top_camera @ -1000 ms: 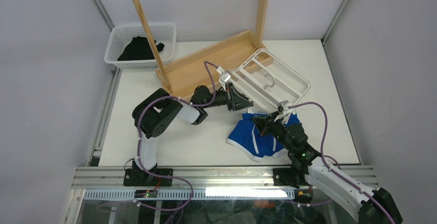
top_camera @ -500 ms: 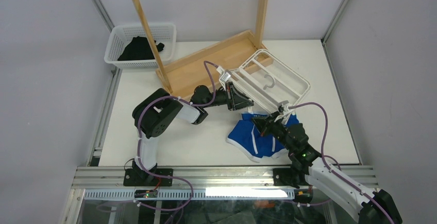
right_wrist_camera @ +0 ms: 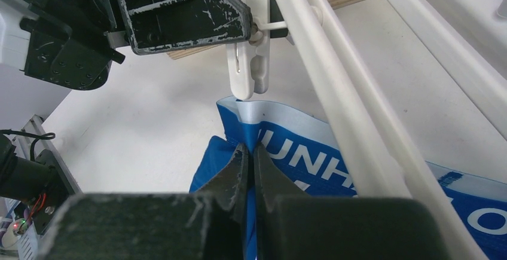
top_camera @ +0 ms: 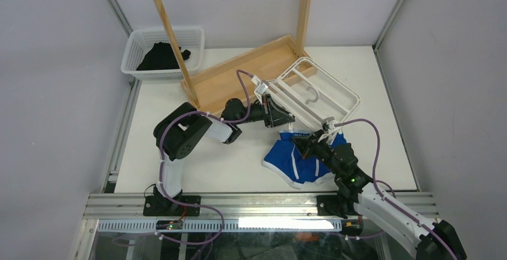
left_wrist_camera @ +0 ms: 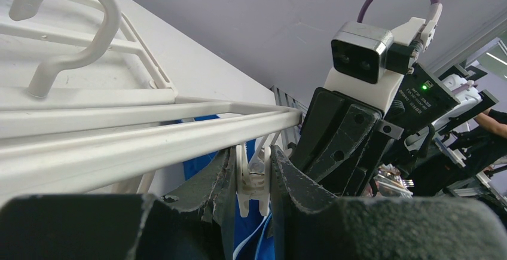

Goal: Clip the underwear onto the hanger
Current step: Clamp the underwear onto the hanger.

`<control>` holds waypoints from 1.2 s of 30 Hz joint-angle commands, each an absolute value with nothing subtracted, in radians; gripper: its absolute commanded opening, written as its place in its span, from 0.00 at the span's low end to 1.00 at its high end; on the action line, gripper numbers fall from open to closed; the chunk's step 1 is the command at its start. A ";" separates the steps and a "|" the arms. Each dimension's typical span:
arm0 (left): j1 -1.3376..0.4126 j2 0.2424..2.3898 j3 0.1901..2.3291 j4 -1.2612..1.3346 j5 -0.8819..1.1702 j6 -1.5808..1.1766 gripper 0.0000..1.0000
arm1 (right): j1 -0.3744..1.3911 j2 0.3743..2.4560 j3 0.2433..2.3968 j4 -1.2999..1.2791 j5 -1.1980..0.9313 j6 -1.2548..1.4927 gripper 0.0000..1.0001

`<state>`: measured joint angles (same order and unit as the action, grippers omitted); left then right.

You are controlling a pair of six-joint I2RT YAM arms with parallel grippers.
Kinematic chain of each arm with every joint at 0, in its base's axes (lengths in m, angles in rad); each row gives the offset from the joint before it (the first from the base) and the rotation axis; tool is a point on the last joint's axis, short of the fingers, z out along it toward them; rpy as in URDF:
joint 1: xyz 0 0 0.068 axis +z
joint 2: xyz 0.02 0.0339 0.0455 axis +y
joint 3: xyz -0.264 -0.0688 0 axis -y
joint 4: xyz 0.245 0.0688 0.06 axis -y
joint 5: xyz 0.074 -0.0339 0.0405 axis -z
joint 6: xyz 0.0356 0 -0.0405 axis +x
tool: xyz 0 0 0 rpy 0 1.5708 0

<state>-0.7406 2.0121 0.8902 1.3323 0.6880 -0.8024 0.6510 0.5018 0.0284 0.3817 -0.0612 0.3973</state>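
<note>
Two arms reach in from the near edge of the white surface point(top_camera: 197, 164). Nearest, on the right, the right pincer point(top_camera: 305, 145) is clenched on the underwear point(top_camera: 296, 161). The right wrist view shows its two black tips pressed together on the waistband, blue with white lettering, and a fold with white trim stands up out of them. The rest of the garment lies crumpled on the surface just ahead of that arm. Directly above the pinched fold hangs a small white clip point(right_wrist_camera: 251, 45). Its lower tip is right at the trim (whether it has bitten the cloth I cannot tell). The left pincer point(top_camera: 281, 115), coming in from the left, is grasping the clip's upper end, one finger on each side, as the left wrist view shows plainly. The clip dangles from the near rail of the hanger point(top_camera: 344, 95), a white frame with crossbars and a hook in its middle. The near rail sits over the waistband and the far corner lies over the base of the wooden rack point(top_camera: 239, 75). Farther back on the left stands a white basket point(top_camera: 197, 33) with a black garment point(top_camera: 160, 57) in it.
</note>
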 commanded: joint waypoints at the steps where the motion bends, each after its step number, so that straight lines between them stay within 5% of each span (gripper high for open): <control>1: -0.753 2.009 0.912 1.481 0.700 -0.818 0.00 | 0.649 0.486 0.036 0.426 -0.074 0.387 0.00; 36: -0.762 2.022 0.850 1.542 0.715 -0.844 0.00 | 0.650 0.517 0.074 0.414 -0.012 0.415 0.00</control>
<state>-0.7452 2.0254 0.8532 1.3693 0.6910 -0.8276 0.6510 0.5095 0.0284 0.3691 -0.0341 0.4015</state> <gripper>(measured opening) 0.223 0.017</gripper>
